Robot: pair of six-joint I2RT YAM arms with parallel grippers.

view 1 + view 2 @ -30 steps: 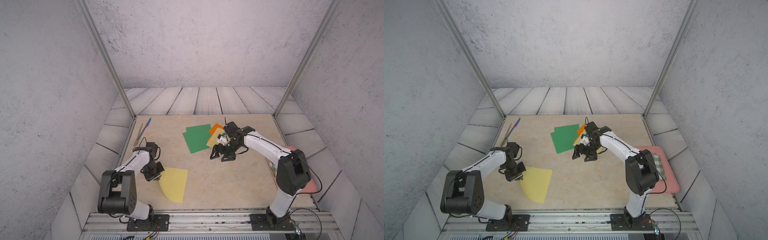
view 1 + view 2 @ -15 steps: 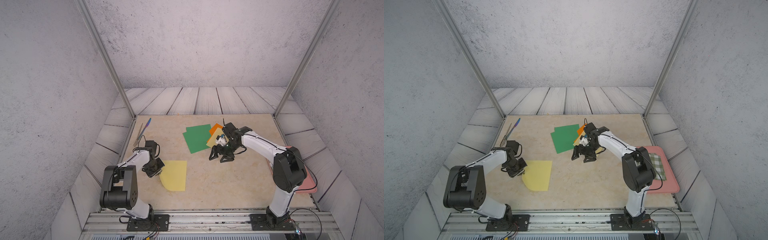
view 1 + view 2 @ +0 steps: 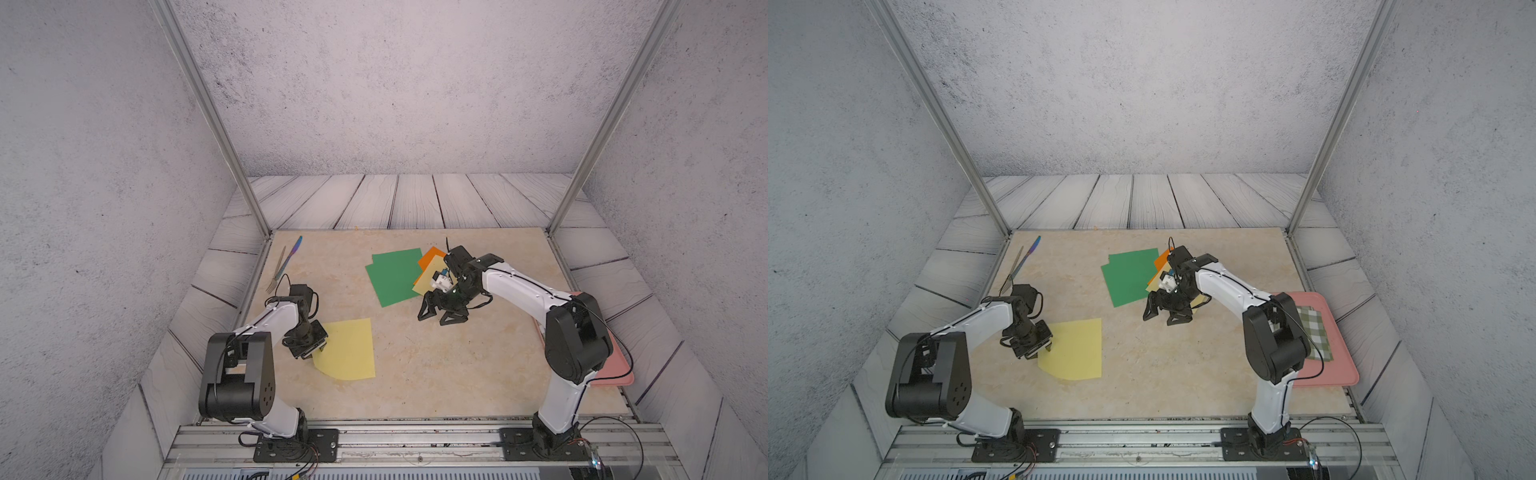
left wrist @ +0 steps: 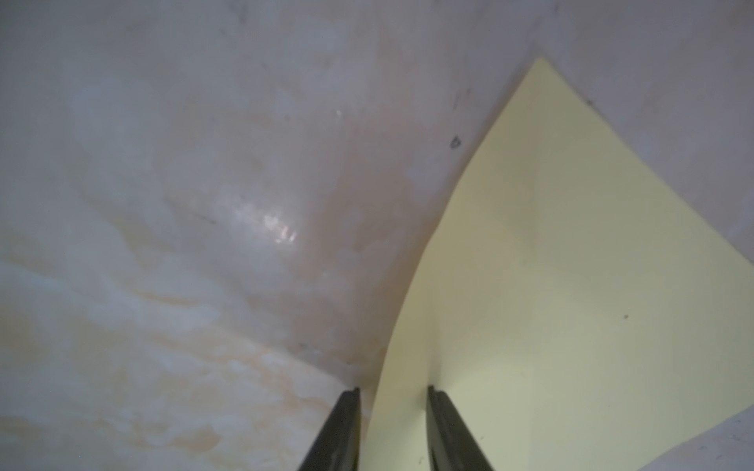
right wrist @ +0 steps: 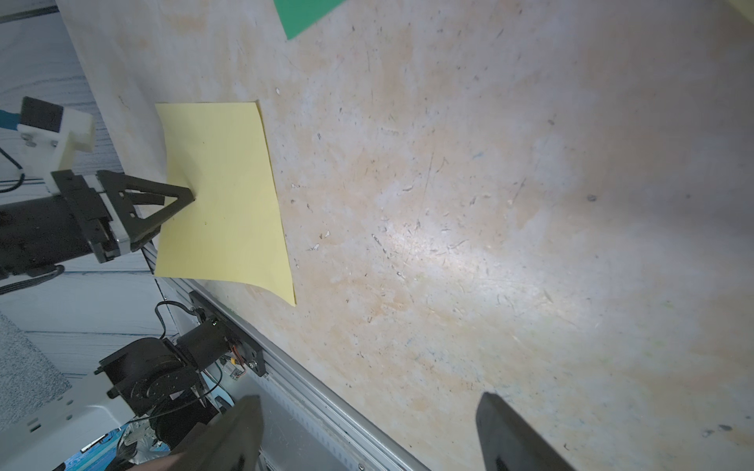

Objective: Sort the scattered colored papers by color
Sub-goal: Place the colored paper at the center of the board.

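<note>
- Up front, the left gripper point(image 3: 314, 348) sits at the edge of the yellow paper point(image 3: 351, 353).
- The right gripper point(image 3: 441, 314), jaws spread — just beside the green papers point(image 3: 392, 276), orange paper point(image 3: 430, 254) behind.

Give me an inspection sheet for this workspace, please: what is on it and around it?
Surface: beige marbled table, scuffed.
Job's things: one yellow sheet lies alone near the front; two overlapping green sheets, an orange sheet and a paler yellow sheet overlap in a heap farther back.
Clutter: fork and blue-handled utensil at the far left edge; pink tray with a checked cloth on the right.
Pincers: left pincer slightly open, the yellow sheet's edge between its fingers; right pincer wide open, empty, beside the heap.
Cables: black cables along both arms and loose at the front rail.
Surroundings: grey walls, metal posts, plank-patterned border.
</note>
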